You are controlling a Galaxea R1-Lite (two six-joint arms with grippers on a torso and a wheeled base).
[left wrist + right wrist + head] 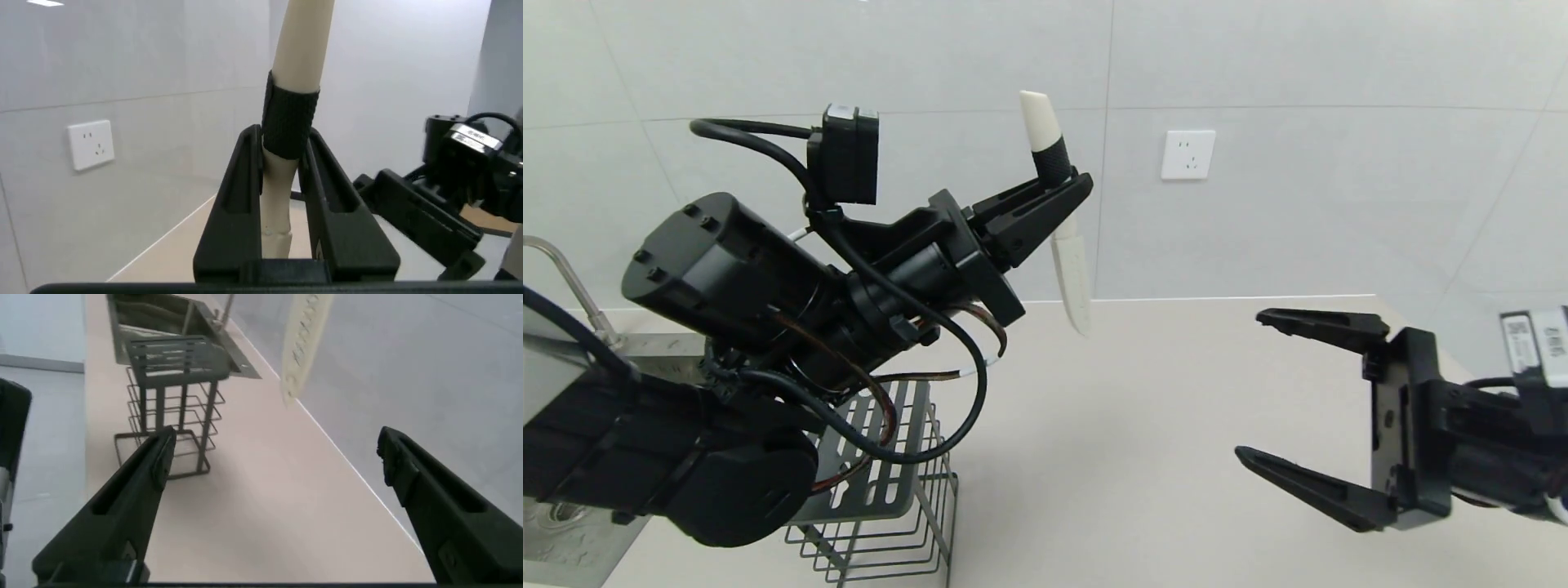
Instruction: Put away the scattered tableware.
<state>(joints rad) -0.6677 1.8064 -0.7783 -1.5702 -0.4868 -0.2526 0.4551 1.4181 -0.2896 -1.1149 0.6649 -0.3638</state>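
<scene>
Head view — knife (1072, 273) between left jaws

Left arm raised, wrist angled up toward wall. Left gripper (1078, 192) (282, 155) clamped on white knife (1072, 273) (291, 122), handle up, blade down. Right arm low, roughly level. Right gripper (1250, 384) (276, 441) spread wide, one finger above other.

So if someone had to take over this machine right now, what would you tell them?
Left gripper: shut on the white knife, held in the air, blade pointing down.
Right gripper: open, empty, above the counter.
Wire rack stands on the counter beside the sink.
Done: knife picked up.
Left: put it away, probably into the rack.
</scene>
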